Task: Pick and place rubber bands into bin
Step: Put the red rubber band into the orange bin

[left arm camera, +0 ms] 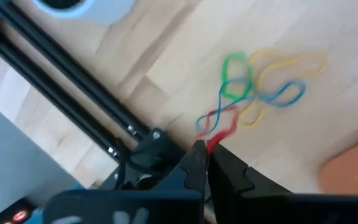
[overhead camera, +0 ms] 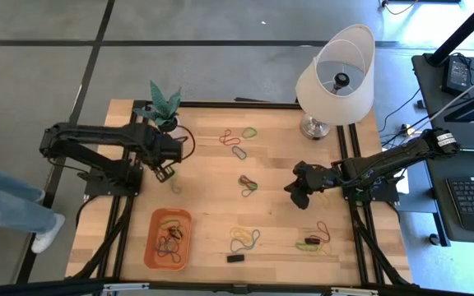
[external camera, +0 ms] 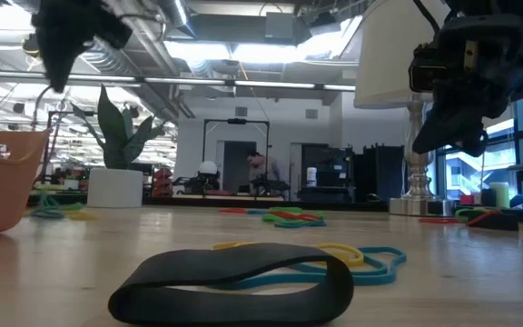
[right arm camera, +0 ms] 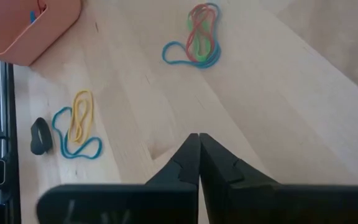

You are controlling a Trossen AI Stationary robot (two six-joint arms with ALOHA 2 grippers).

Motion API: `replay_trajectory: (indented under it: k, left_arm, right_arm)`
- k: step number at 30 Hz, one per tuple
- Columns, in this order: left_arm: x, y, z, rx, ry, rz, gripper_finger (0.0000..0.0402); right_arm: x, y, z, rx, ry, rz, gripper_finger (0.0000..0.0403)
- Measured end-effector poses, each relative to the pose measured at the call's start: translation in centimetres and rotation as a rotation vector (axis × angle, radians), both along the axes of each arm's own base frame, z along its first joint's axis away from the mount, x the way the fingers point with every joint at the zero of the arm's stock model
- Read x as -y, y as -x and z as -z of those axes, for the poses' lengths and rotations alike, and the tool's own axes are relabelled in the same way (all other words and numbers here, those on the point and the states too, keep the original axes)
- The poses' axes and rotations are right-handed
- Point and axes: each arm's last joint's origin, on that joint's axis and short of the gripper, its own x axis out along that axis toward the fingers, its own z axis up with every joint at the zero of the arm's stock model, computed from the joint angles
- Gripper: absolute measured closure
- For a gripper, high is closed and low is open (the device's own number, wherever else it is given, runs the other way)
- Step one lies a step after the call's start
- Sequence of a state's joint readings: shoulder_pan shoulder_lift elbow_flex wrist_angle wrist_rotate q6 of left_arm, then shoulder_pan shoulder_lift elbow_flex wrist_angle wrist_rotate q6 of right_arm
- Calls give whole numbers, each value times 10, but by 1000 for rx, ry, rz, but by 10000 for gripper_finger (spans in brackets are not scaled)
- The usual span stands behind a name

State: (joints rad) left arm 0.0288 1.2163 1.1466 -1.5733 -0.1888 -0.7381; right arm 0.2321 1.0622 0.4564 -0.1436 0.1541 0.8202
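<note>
The orange bin [overhead camera: 156, 251] sits near the table's front left with several rubber bands inside. My left gripper [overhead camera: 168, 170] hangs above the table beyond the bin, shut on a red rubber band [left arm camera: 219, 124]. Past that band a green, yellow and blue cluster [left arm camera: 266, 84] lies on the wood. My right gripper [overhead camera: 295, 191] is shut on nothing above the table's right half. Below it lie a mixed cluster [right arm camera: 197, 37] and a yellow-and-blue pair [right arm camera: 76, 127]. A black band [external camera: 234, 282] rests near the front edge. My left gripper pinches one end of the red band [left arm camera: 214, 142] between its two fingertips, coming from above with the fingers pointing steeply down. The band runs from the tips toward the cluster. I cannot tell whether its far end is clear of the table.
A white pot with a green plant [overhead camera: 163, 107] stands at the far left and a lamp [overhead camera: 336, 74] at the far right. More bands lie at the far middle [overhead camera: 239, 136], the centre [overhead camera: 248, 182] and the near right [overhead camera: 315, 240]. A person's leg [overhead camera: 6, 205] shows left of the table.
</note>
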Motion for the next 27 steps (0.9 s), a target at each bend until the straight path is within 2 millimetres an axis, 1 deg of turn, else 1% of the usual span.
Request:
replay_trajectory:
  k: [5,10,13,18,23,27]
  left_arm:
    - [-1,-4,-23,104,-20,-47,398]
    - [-2,-5,-31,154,-70,-118,398]
    - [-2,-6,-32,172,-83,-165,398]
    - [0,-6,-32,180,-100,-180,398]
    - [3,-8,-32,204,-96,-180,398]
    - [11,-10,-32,228,-61,-146,398]
  right_arm:
    - [0,0,0,5,12,-12,396]
    - [0,0,0,5,25,-24,396]
    - [0,0,0,4,26,-35,396]
    - [-2,0,0,3,34,-63,396]
    - [-7,1,0,4,34,-87,396]
    - [-11,2,0,4,34,-108,396]
